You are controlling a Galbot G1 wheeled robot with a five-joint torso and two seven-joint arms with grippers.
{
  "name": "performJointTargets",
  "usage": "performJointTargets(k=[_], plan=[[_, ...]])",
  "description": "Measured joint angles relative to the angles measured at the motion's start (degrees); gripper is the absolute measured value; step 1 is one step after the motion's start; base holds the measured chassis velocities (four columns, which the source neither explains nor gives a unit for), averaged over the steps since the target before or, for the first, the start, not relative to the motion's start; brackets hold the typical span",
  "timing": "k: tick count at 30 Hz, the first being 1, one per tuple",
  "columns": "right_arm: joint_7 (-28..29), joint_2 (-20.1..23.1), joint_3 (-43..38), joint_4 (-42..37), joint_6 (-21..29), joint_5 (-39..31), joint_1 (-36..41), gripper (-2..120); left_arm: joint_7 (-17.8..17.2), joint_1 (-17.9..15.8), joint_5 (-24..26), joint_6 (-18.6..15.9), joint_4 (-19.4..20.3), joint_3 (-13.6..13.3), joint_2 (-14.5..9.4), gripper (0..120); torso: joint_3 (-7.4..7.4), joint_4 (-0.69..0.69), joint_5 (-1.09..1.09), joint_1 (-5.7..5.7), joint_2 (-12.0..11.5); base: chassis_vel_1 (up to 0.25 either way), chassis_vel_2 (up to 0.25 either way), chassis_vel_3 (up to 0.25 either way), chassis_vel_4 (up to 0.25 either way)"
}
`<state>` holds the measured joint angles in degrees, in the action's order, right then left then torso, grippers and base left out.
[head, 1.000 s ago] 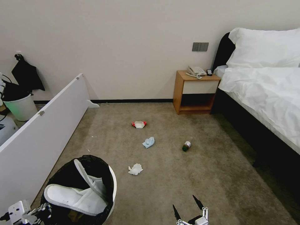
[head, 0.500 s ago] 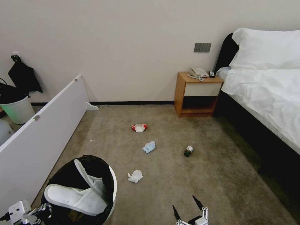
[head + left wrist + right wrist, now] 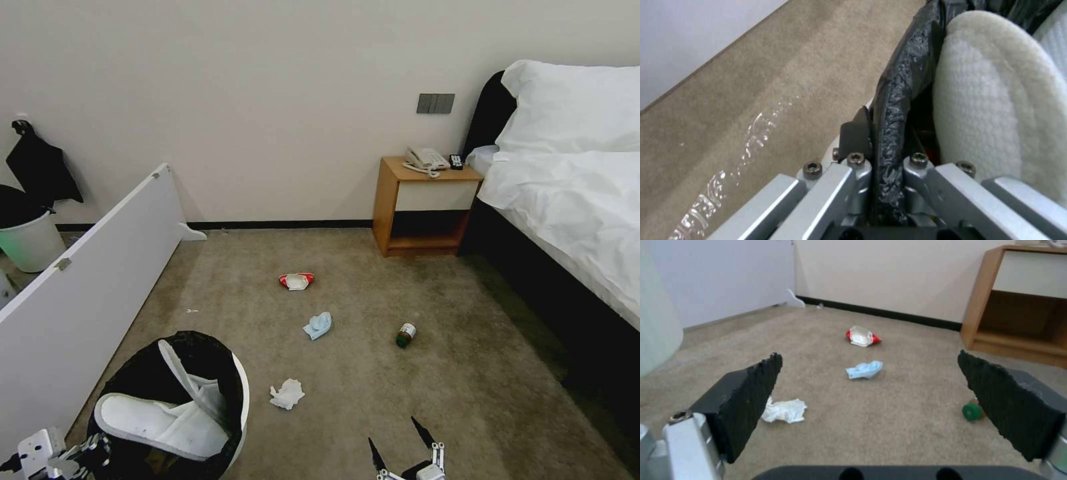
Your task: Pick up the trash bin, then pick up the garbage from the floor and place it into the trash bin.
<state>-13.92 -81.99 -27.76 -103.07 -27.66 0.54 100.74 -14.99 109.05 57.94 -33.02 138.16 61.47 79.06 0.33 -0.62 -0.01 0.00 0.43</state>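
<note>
Beige carpet floor (image 3: 427,373) near the nightstand (image 3: 423,207) holds scattered garbage (image 3: 287,393) as the left gripper (image 3: 882,160) clamps the trash bin (image 3: 237,400) rim (slippers inside) and the right gripper (image 3: 402,443) hangs wide open, empty.

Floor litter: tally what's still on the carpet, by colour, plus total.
White: 1, the tissue
Pale blue: 1, the wad
Red and white: 1, the packet
Green: 1, the small bottle
Total: 4 on the carpet
</note>
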Motion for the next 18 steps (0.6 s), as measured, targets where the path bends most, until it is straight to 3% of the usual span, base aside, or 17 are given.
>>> performJointTargets(k=[18], plan=[[-0.13,-0.16,-0.15,0.00,-0.38,0.26,0.01,100,0.01,-0.14,0.05,0.05,0.02,0.03,-0.14,2,0.00,0.00,0.00,0.00,0.01,-0.024,0.139,0.023,-0.130]])
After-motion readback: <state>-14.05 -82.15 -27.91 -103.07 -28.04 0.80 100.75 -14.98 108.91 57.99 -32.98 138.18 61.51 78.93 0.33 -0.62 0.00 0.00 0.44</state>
